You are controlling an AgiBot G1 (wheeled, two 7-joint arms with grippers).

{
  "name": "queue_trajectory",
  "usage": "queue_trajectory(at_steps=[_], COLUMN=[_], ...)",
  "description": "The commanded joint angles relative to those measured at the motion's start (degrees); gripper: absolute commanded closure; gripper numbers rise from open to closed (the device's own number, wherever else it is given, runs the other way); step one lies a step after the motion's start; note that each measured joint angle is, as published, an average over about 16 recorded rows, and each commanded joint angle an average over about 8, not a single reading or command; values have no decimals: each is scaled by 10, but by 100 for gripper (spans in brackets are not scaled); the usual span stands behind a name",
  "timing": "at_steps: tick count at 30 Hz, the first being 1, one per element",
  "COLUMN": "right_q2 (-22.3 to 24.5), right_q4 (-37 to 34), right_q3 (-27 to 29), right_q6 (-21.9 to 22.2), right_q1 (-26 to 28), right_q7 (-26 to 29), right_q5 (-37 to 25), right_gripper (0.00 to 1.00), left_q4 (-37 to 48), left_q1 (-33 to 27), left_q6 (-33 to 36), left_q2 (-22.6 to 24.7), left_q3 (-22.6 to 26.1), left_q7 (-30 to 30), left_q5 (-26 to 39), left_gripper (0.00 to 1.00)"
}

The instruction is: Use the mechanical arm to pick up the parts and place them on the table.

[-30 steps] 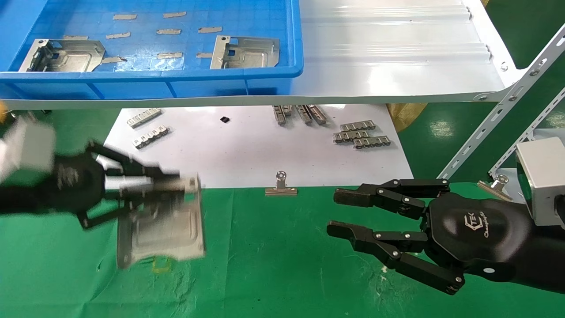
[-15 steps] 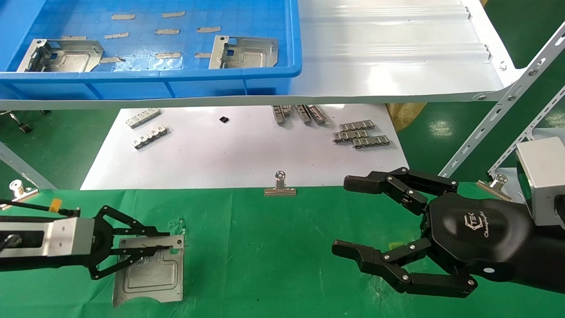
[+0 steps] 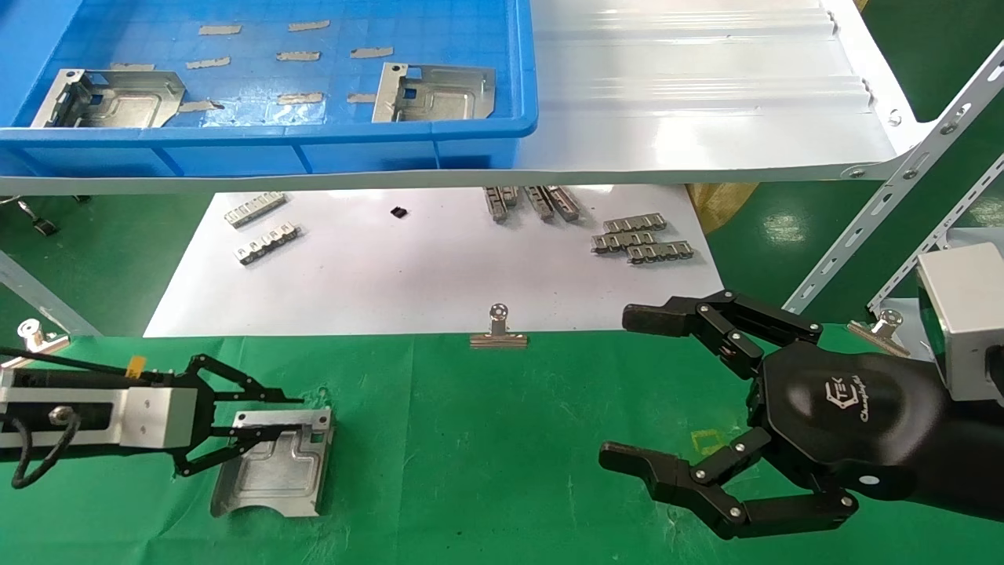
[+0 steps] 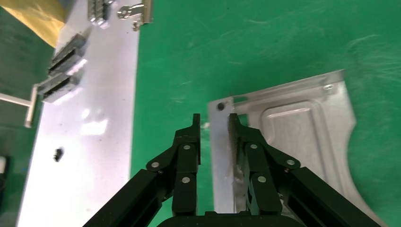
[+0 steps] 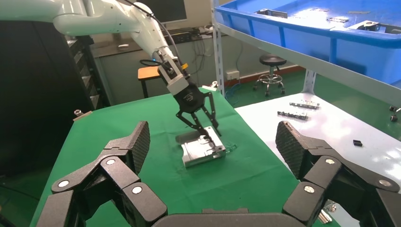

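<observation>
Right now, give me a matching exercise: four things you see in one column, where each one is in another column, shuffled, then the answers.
Things:
1. left gripper
2. right gripper
3. binder clip
4. blue bin

Places:
A. on the white shelf
B. at the white paper's near edge
C. open above bare green table
D. open around the part's folded edge

Pairs: 1-D, 2-C, 3-B, 4-A

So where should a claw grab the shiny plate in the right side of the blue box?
My guess: pinch the folded-up edge at the left end of the metal plate, coming straight down from above. The plate lies flat on the floor of the blue box, so only that raised edge sticks up for fingers to close on.
</observation>
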Motion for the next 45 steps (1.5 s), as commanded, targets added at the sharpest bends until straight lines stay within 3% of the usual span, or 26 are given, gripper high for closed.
queue_trajectory(at_steps=[1, 14, 24, 45], right_q2=[0, 0, 0, 0], right_q4=[0, 0, 0, 0], right_q3=[0, 0, 0, 0], right_q6=[0, 0, 0, 0], right_q1=[0, 0, 0, 0], right_q7=[0, 0, 0, 0], right_q5=[0, 0, 0, 0], right_gripper=[0, 0, 0, 0], left_q4=[8, 83, 87, -130], left_q1=[-4, 5, 16, 110], left_q6=[-6, 26, 26, 9], left_q2=[5, 3, 0, -38], left_q3=[1, -17, -25, -123], left_q7=[20, -137, -151, -300], left_q5=[3, -57, -72, -124], left_gripper=[0, 0, 0, 0])
